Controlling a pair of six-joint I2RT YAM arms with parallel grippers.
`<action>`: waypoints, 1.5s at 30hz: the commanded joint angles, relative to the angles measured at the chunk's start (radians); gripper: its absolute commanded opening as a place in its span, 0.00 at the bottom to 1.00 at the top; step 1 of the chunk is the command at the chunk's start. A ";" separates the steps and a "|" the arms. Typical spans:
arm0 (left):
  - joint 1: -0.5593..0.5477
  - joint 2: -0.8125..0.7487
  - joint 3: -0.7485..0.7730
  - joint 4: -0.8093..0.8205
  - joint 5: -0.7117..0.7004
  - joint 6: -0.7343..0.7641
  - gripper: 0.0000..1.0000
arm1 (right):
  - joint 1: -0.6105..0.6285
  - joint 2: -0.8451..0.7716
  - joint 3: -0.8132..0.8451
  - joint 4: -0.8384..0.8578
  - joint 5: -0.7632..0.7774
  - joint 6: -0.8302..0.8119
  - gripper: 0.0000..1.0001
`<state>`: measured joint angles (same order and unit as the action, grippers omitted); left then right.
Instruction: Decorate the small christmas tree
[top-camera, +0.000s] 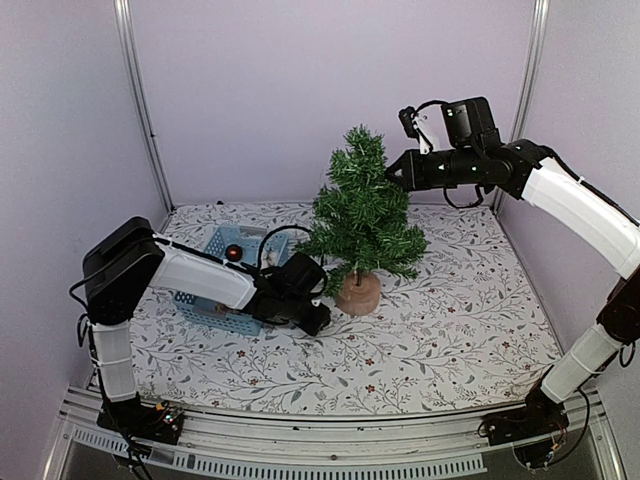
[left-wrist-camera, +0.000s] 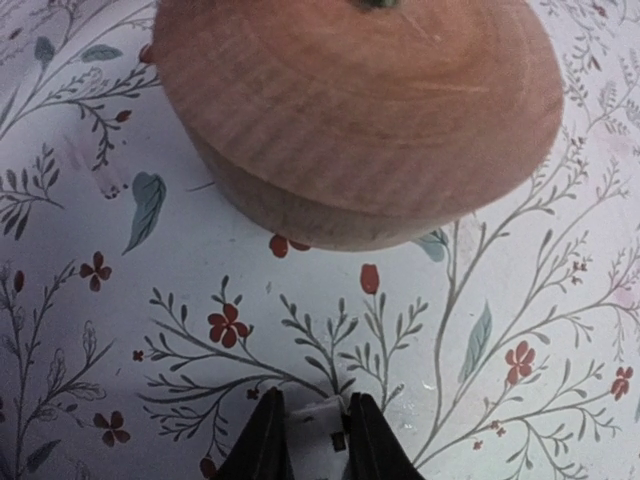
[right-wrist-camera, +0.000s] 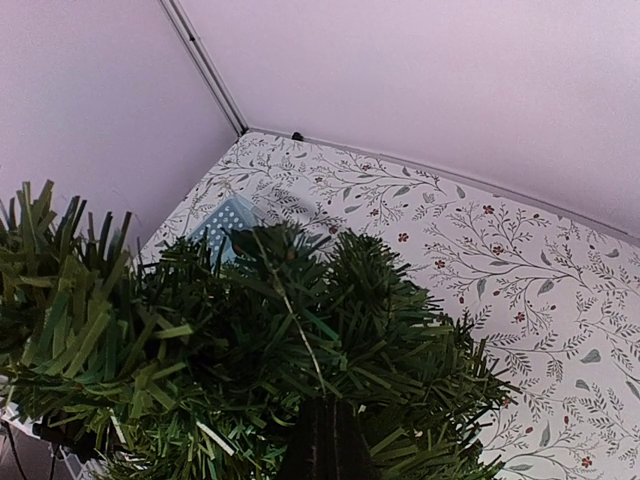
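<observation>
The small christmas tree (top-camera: 362, 210) stands upright near the middle of the flower-printed worktop (top-camera: 450, 320), its round wooden base (top-camera: 358, 293) flat on the cloth.

The right gripper (top-camera: 392, 170) is level with the tree's upper branches, on their right side. In the right wrist view its 2 dark fingers (right-wrist-camera: 325, 445) are pressed together among the green needles.

The left gripper (top-camera: 318, 322) is low over the worktop, just beside the base on its left. In the left wrist view its fingertips (left-wrist-camera: 262, 445) stand slightly apart with a small white piece (left-wrist-camera: 315, 440) between them; I cannot tell whether they pinch it.

A blue basket (top-camera: 215, 243) sits left of the tree, partly behind the left arm, with 1 dark red ball (top-camera: 233, 253) inside.
</observation>
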<state>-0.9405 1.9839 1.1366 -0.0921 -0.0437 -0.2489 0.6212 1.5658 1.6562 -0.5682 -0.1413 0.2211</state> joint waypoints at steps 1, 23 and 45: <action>-0.001 0.022 -0.028 -0.069 -0.006 0.007 0.12 | -0.003 -0.023 -0.008 0.017 0.000 0.004 0.00; 0.129 -0.277 -0.118 -0.132 -0.057 0.022 0.00 | -0.003 -0.035 -0.006 0.028 -0.003 -0.004 0.15; 0.268 -0.392 -0.023 -0.114 -0.192 0.078 0.00 | -0.003 -0.067 0.025 0.033 0.042 0.014 0.53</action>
<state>-0.6964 1.6192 1.0679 -0.2371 -0.2016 -0.2043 0.6216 1.5326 1.6558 -0.5594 -0.1249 0.2295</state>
